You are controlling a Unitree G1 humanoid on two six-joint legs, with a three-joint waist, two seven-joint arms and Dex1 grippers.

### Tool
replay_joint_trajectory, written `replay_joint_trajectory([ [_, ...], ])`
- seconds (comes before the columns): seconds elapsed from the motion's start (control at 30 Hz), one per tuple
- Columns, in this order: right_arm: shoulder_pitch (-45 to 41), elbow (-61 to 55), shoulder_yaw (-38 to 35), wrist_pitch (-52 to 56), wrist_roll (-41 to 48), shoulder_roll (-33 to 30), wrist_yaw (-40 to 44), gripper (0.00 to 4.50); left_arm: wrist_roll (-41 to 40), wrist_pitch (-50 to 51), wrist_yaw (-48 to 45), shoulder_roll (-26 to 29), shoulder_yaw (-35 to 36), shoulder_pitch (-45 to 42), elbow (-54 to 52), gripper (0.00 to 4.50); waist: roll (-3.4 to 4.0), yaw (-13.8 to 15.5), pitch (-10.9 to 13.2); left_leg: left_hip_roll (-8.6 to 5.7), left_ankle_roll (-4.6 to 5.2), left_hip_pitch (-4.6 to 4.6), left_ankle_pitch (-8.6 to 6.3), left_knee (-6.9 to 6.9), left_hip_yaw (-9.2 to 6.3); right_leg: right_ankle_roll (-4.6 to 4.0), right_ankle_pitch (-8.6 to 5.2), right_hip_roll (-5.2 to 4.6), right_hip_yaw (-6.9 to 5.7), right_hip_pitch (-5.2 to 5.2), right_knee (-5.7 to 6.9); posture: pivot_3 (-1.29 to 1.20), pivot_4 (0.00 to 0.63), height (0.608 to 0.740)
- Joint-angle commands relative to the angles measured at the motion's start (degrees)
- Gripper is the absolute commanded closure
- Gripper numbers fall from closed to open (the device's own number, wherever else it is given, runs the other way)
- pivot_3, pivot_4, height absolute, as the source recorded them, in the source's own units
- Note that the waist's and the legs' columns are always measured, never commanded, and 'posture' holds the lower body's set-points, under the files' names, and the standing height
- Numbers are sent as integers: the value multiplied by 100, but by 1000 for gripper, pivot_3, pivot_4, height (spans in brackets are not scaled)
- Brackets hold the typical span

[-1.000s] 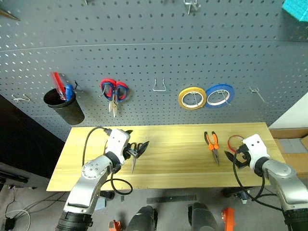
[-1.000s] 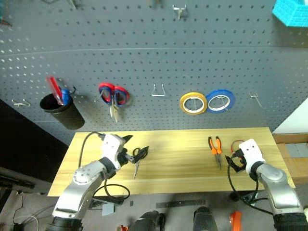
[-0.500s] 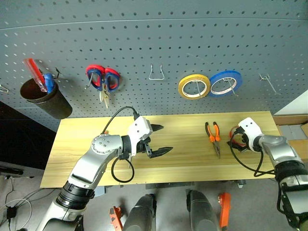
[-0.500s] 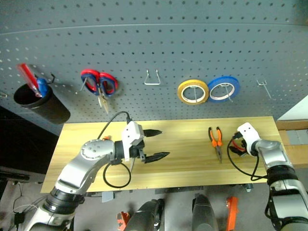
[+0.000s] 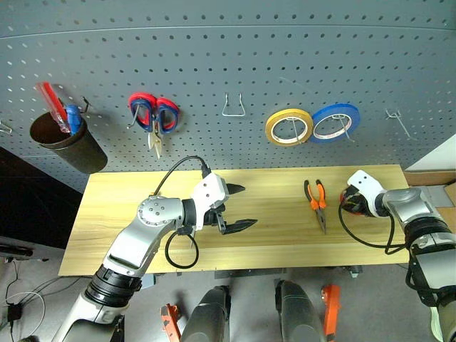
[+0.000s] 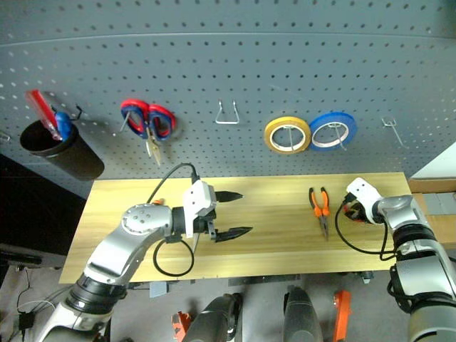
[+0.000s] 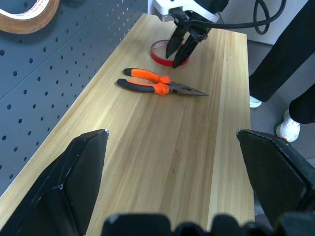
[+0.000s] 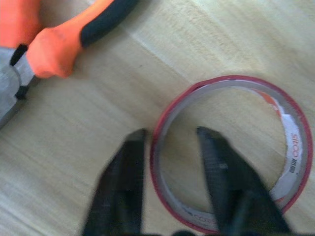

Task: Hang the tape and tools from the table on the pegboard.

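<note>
The red tape (image 8: 236,80) lies flat near the right end of the table (image 5: 128,206). My right gripper (image 5: 345,206) points down onto it. One finger is inside the ring and one outside, closed in on the thin band (image 7: 160,49). The pliers (image 5: 317,206) with orange-and-black handles lie just left of the tape, untouched. My left gripper (image 5: 239,208) hovers over the middle of the table, open and holding nothing, pointing toward the pliers (image 7: 157,88). The dark grey pegboard (image 5: 214,57) rises behind the table.
On the pegboard hang a black cup (image 5: 60,139) of red and blue tools, red-and-blue scissors (image 5: 153,117), a yellow roll (image 5: 288,127) and a blue roll (image 5: 335,121). Bare hooks sit at the middle (image 5: 234,107) and far right (image 5: 397,122). A person's dark-trousered legs (image 7: 290,59) stand past the table's right end.
The head camera has tilted down. My left gripper swung right and up to the table's middle. My right gripper reached forward onto the tape and its fingers closed in on the band.
</note>
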Motion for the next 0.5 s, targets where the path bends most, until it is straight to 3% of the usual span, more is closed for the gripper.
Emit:
replay_joint_trajectory([
  [0.03,291,181,80,95,-164,46,-39,4493,-39,-88,-88,-1,1,-1,-96,0,-1,0,-1,0,0,0,0,11,-2,2,5,1,0,3,0,-88,305,740],
  [0.27,813,-629,-400,111,106,-165,-440,4493,5,-204,-237,-100,-117,-156,-26,0,-11,27,-7,1,-1,-1,2,37,-7,6,34,7,3,10,2,-130,304,740],
  [0.4,1955,-2879,-1056,431,326,-646,-773,4493,5,-286,-295,-208,-221,-279,-26,0,6,75,-8,1,-1,-22,3,38,-8,6,35,6,0,-5,1,-147,302,740],
  [0.5,3379,-5579,-1953,1105,313,-752,-1269,4493,0,-361,-320,-306,-256,-389,7,0,27,-1,-7,-3,-1,-91,3,46,10,8,36,-1,11,-90,23,-178,303,740],
])
